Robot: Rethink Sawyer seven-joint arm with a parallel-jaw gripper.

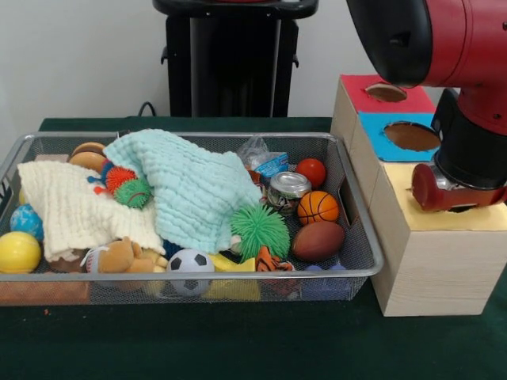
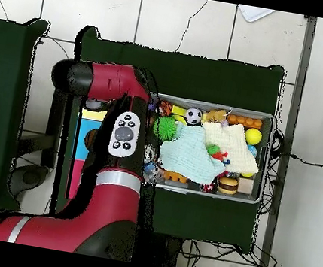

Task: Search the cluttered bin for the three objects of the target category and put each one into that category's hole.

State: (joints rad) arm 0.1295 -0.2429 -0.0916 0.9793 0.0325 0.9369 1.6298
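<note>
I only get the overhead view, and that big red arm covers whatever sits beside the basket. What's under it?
Observer: Three pale wooden boxes in a row: a red-topped box, a blue-topped box and a yellow-topped box.
Visitor: Do they have openings?
Observer: The red and blue tops each show a round hole. The yellow top's hole is hidden.
Visitor: Hidden by what?
Observer: The end of the arm is right over the yellow top and covers its middle.
Visitor: And the end of the basket nearest the boxes?
Observer: A brown football lies against the basket wall there, with a small basketball just behind it.
</note>
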